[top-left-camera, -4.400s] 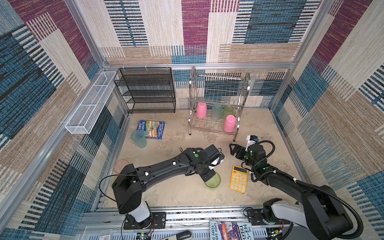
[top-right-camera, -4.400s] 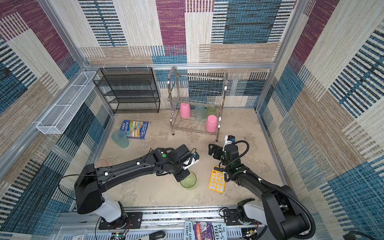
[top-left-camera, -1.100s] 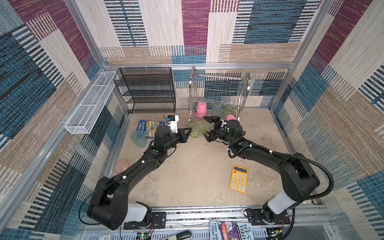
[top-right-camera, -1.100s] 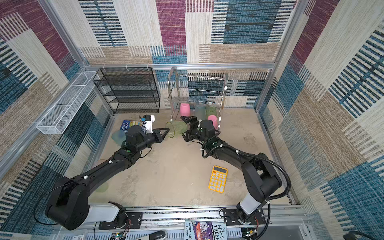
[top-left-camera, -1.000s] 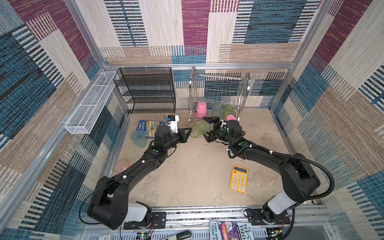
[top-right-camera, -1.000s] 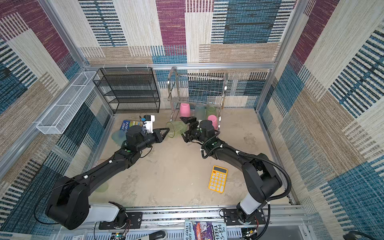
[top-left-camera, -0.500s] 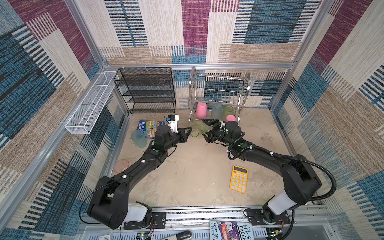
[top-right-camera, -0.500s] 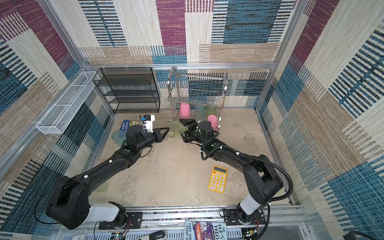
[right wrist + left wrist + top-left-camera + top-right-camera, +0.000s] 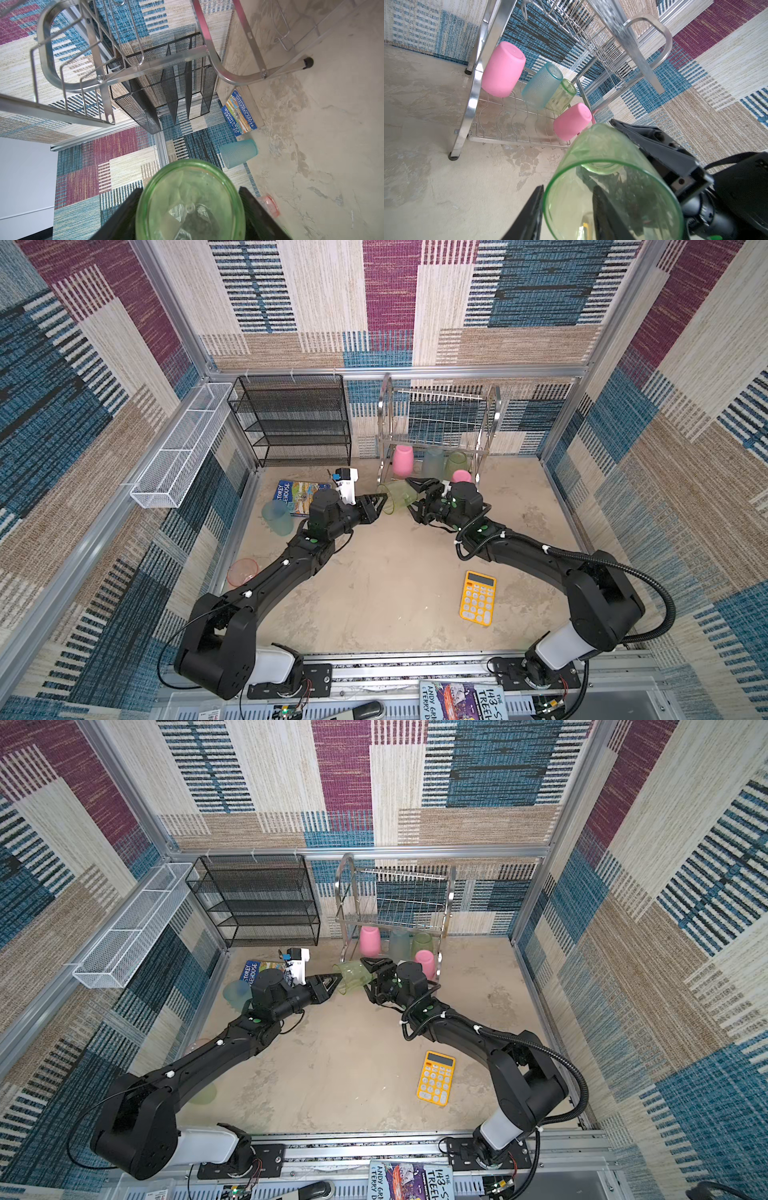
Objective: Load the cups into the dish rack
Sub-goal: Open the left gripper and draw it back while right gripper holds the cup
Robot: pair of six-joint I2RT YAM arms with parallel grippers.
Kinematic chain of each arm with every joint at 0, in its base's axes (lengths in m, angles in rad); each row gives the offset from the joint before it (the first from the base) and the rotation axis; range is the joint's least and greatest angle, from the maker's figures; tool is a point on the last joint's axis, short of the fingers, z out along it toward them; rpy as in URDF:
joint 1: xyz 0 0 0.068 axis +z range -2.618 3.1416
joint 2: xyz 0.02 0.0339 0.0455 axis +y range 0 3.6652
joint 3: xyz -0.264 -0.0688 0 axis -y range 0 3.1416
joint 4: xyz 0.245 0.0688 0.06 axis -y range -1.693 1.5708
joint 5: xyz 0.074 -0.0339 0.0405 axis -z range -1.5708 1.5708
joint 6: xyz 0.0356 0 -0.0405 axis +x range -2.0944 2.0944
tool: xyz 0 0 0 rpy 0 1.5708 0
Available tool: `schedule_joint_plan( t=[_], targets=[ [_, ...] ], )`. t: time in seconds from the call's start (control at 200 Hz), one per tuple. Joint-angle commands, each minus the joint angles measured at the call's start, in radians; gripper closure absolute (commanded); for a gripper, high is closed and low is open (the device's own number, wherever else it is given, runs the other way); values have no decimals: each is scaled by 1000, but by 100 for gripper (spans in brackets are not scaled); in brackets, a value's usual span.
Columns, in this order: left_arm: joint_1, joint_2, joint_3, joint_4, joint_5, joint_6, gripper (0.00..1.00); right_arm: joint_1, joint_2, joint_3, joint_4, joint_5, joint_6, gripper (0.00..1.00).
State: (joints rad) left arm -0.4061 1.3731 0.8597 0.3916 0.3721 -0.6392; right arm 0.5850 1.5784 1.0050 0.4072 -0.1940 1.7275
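- table (image 9: 386, 601): broad bare stretch in the middle, enough for both arms to draw apart; walls close in behind and at both sides
- dish rack (image 9: 441, 419): against the back wall, just behind the handover; the lower tier carries, mouth down, the rear pink cup (image 9: 402, 460), frosted teal cup (image 9: 433, 462), pale green cup (image 9: 456, 462) and front pink cup (image 9: 461, 476); free wire shows at the front left of that tier; the side-frame tube and upper-tier edge are the likely snags on entry
- black mesh shelf (image 9: 297, 418): beside the rack; not a target
- green cup (image 9: 398, 497): on its side in the air between the two grippers, near the rack's front left foot; mouth toward the left arm, base toward the right
- loose teal cup (image 9: 277, 517) and salmon cup (image 9: 242, 572): on the table by the left wall, well apart from the exchange
- right gripper (image 9: 410, 494): fingers clamped either side of the cup's base; a hold on the narrow tapered end is judged slip-prone, so a firm seat should come before any carry
- left gripper (image 9: 380, 502): jaws parted astride the rim, one finger inside, one outside; holds nothing; best drawn straight back along the cup's axis, lest the inner finger hook the wall
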Motion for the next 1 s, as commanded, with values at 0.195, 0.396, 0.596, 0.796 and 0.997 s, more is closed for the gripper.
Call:
schedule_joint_plan(
  t=[0.195, 0.396, 0.596, 0.796, 0.997],
  targets=[
    [1, -12, 26, -58, -22, 41, 47, 2, -11, 22, -42, 118, -73, 39],
    [1, -25, 39, -122, -74, 56, 32, 1, -7, 49, -79, 184, -138, 39],
    [1, -42, 44, -157, -106, 61, 28, 1, -10, 69, -128, 265, -215, 39],
    [7, -55, 59, -216, -161, 67, 27, 1, -11, 94, -180, 352, -301, 39],
    [24, -76, 68, -248, -186, 82, 25, 1, -13, 112, -223, 465, -399, 39]
  ],
)
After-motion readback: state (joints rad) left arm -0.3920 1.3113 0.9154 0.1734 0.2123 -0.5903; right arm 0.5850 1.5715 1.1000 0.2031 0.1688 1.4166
